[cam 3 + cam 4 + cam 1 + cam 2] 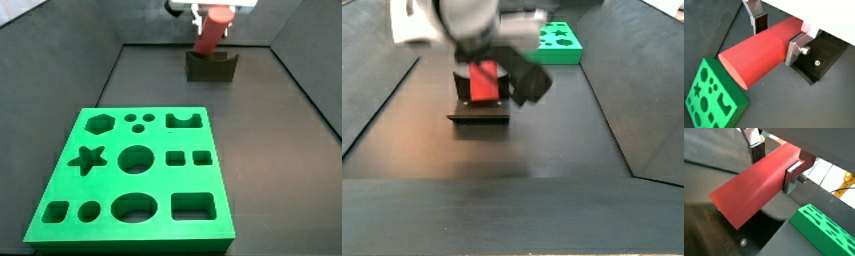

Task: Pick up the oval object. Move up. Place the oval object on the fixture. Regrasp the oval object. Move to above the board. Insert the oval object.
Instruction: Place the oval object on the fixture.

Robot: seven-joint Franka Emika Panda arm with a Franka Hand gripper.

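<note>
The oval object [759, 54] is a smooth red-orange peg lying crosswise between the silver fingers of my gripper [777, 40], which is shut on it. It fills the middle of both wrist views [754, 188]. In a side view the peg [207, 38] hangs tilted under the gripper [210, 14], with its lower end at the top notch of the dark fixture [211, 68]. From the opposite side the peg [481, 82] shows over the fixture [478, 114], below the gripper [484, 58]. The green board [134, 175] lies flat, apart from the fixture.
Dark walls ring the black floor in both side views. The fixture's dark bracket [821, 55] sits just behind the held peg. The board's corner [711, 97] and its edge [824, 230] show beside the peg; in a side view it lies far back [556, 42].
</note>
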